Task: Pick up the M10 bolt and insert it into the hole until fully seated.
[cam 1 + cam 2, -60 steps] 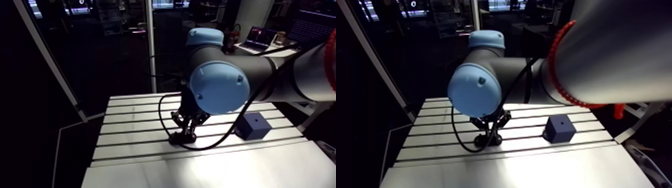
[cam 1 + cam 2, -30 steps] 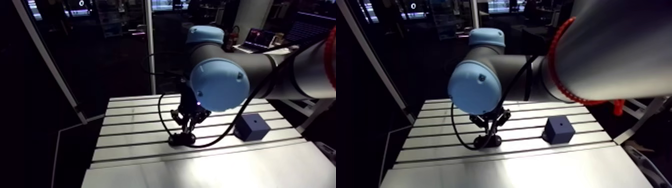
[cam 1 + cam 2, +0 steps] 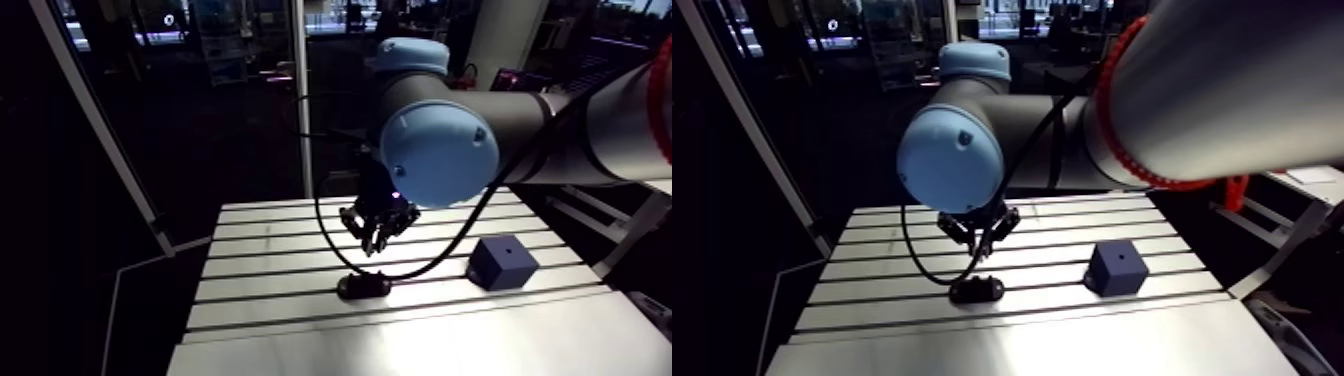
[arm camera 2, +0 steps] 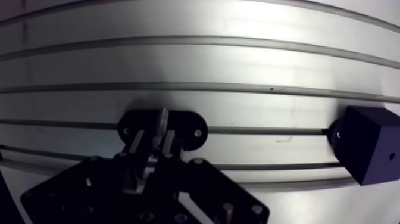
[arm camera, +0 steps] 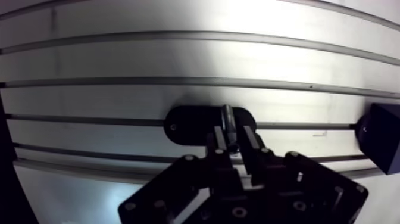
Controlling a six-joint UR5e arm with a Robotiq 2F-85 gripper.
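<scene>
Two fingers (image 5: 250, 138): clamping a slim grey shaft, the M10 bolt (image 5: 227, 115), seen in the wrist view.
Bolt ends: one sticking out past the fingertips, the other hiding behind the gripper.
Gripper (image 3: 377, 238): hanging at centre frame in the arm view, small and dark.
Black oval holder (image 3: 362, 286): lying on the table (image 3: 260, 270) below the gripper, apart from it.
Blue block (image 3: 503, 262): sitting at right, hole (image 3: 506, 250) facing up; the wrist view is cutting it off.
</scene>
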